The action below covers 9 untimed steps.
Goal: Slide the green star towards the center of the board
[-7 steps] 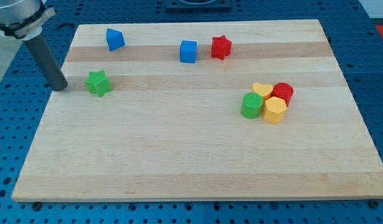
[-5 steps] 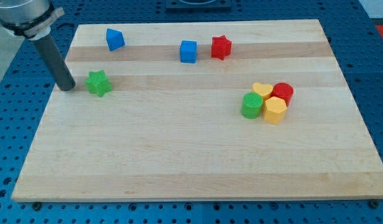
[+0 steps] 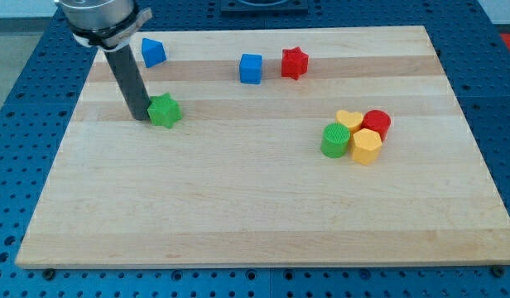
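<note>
Clawless, my tip point(image 3: 141, 117) was only a bare rod end, pressed against the green star point(image 3: 164, 110) just to its right. Board point(image 3: 263, 207) centre lay well right of it, so most sliding remained.

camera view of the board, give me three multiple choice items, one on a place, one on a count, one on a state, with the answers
1. Where is my tip relative to the green star?
A. at its left edge in the view
B. far to its right
C. below it, near the view's bottom

2. How many blue blocks are on the board?
A. one
B. two
C. four

3. How do the four blocks at the view's right lie?
A. spread far apart
B. stacked in a tower
C. bunched together

Answers: 1 A, the rod's end stands right against the star's left side. 2 B, one blue block near the rod and a blue cube beside the red star. 3 C, the green cylinder, yellow heart, red cylinder and yellow block sit in one cluster.
</note>
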{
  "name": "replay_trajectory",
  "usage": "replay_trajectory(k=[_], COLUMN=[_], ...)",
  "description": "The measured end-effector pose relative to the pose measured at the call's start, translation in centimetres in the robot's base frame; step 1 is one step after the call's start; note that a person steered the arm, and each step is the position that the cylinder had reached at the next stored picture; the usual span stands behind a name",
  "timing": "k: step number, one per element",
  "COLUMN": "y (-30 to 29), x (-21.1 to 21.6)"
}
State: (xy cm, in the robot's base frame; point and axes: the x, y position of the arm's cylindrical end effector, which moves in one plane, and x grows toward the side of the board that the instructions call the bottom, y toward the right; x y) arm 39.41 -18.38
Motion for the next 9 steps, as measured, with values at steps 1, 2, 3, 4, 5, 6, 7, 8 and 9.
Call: replay_trajectory(k=[1,2,3,4,5,6,7,8,9], y=[1.0,1.1,2.8,3.5,3.5,3.1,3.1,3.6,4.7], x=[0.0,-2.2,-2.8,-2.2,-1.2,-0.1,0.5,0.6,0.6])
